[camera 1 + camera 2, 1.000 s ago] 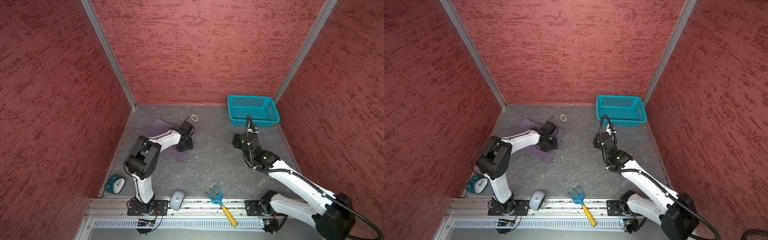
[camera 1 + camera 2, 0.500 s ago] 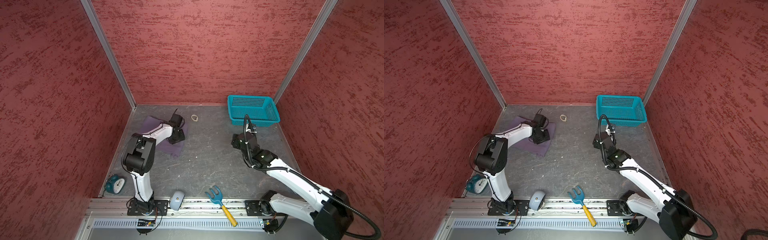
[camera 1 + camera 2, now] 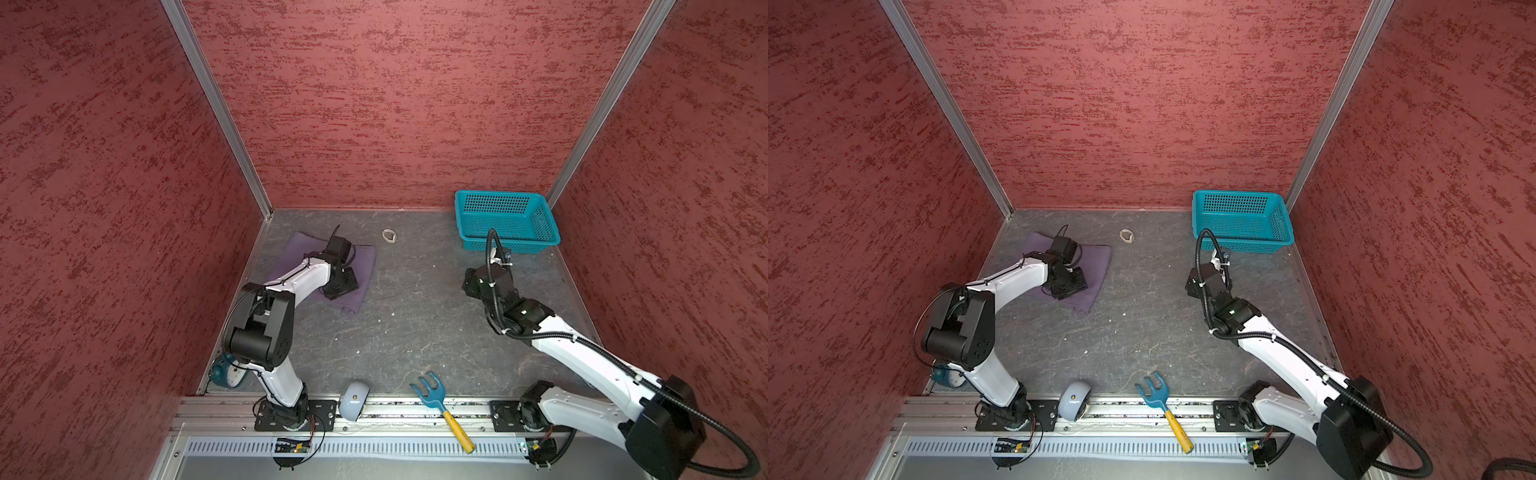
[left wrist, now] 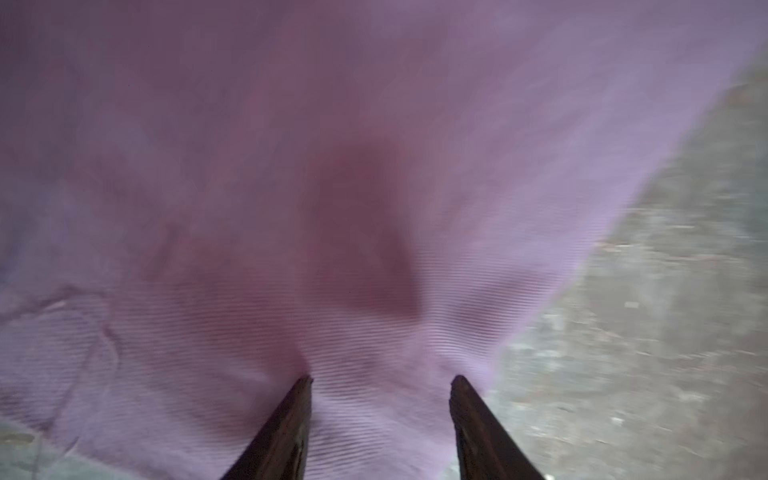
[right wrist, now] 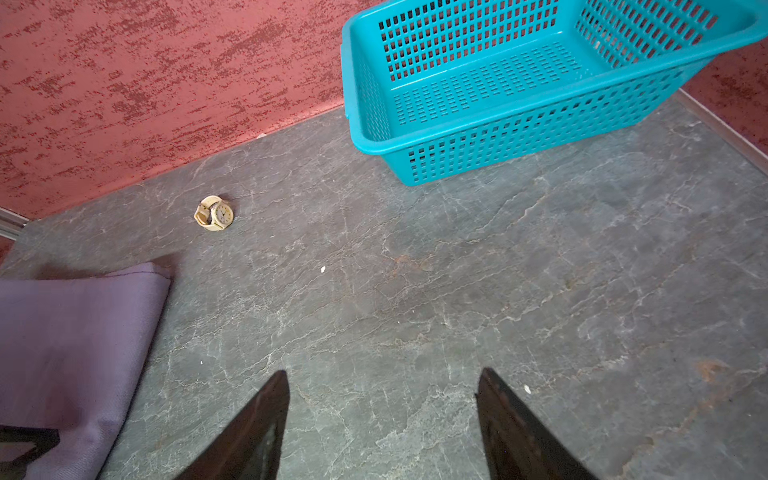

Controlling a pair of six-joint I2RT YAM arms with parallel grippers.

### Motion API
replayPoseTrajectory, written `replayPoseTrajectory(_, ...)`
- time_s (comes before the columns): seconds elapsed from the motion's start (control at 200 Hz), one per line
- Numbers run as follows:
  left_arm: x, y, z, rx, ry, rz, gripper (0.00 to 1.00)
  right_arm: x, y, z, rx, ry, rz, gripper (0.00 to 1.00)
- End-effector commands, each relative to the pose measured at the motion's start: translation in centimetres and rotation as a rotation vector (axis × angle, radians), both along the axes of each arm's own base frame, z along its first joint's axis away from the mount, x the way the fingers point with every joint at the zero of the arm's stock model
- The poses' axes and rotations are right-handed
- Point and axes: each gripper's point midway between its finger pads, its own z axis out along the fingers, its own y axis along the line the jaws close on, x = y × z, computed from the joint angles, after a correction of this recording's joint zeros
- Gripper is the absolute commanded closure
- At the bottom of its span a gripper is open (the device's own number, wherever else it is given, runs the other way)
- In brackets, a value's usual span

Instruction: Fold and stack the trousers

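Trousers: the lavender trousers (image 3: 363, 262) lie as a compact folded rectangle, flat on the grey table (image 3: 415, 311), in its far left part near the left wall.
My left pincer: my left gripper (image 4: 381, 378) stands low over that bundle, jaws apart and nothing clamped. In the wrist view ribbed cloth fills the gap between the tips, but the view is blurred, so I cannot tell whether the tips touch the cloth.
Step in hand: I judge the folding all but done. This looks like the letting-go or smoothing at the end of a fold.
Next move: it calls for lifting straight up so the top layer is not dragged open, then checking that the edges sit square before any stacking.
My right pincer: my right gripper (image 5: 384, 371) hangs over bare table, jaws wide apart and empty, well apart from the trousers.
Around: a beige wristwatch (image 5: 214, 213) lies near the bundle's far corner without touching it. The teal basket (image 5: 519, 141) sits empty in the far right corner.
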Motion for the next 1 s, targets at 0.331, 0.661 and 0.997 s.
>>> replayPoseTrajectory(0.331,5.8,2.9,-1.3,-0.03,-0.065,0.064,0.45,0.4,0.1,0.3,0.03,0.0,-0.005,0.28)
replayPoseTrajectory(0.661,9.0,3.2,-1.5,-0.064,-0.098,0.088,0.46,0.7,0.3,0.2,0.02,0.014,0.002,0.28)
replayPoseTrajectory(0.997,11.6,2.7,0.6,-0.068,-0.144,0.081,0.46,0.2,0.1,-0.1,0.024,0.035,0.003,0.26)
